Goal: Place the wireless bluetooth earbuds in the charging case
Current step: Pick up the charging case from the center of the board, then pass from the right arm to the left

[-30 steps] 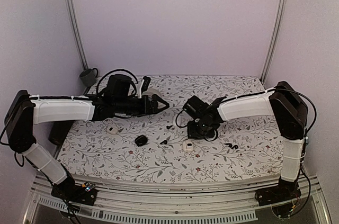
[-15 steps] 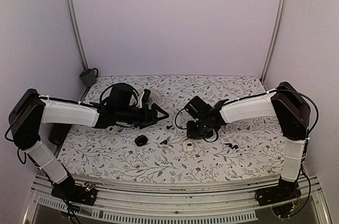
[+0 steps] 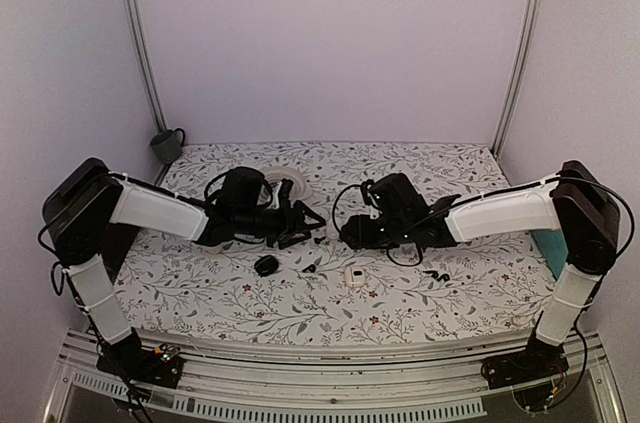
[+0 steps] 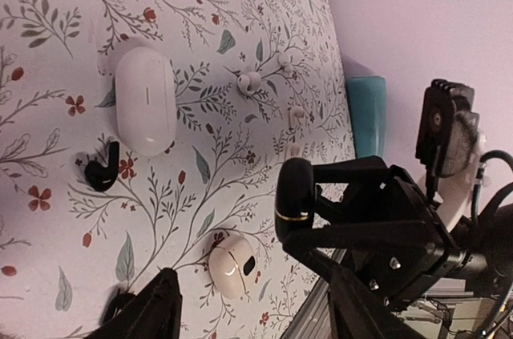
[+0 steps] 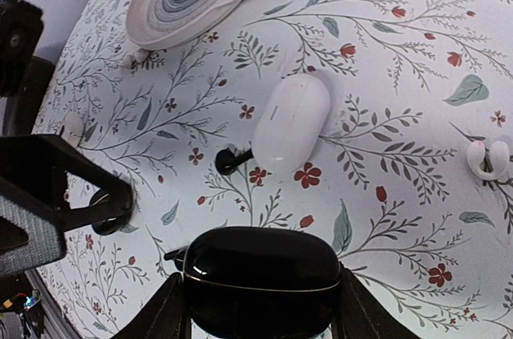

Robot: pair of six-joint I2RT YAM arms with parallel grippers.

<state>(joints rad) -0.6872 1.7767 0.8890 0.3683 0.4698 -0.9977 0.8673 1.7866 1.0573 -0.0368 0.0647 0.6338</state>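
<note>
a black earbud [image 5: 228, 161] lies on the counter [image 5: 385, 50], just beside the white case [image 5: 290, 123], at its eight o'clock. the right claw [image 5: 258, 315] clenches the black charging case [image 5: 260, 275], likely steadying it for loading. the left claw [image 4: 248, 291] is spread and empty.

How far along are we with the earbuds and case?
Done: right gripper holds the black charging case, apparently closed. In hand: left gripper open, empty, facing it. Left: a black earbud lies on the table beside the white case, not yet inserted.

Tablecloth [image 5: 417, 50] white, red-green floral sprigs; earbud [image 5: 229, 161] glossy black; charging case [image 5: 260, 279] black, gold seam.
</note>
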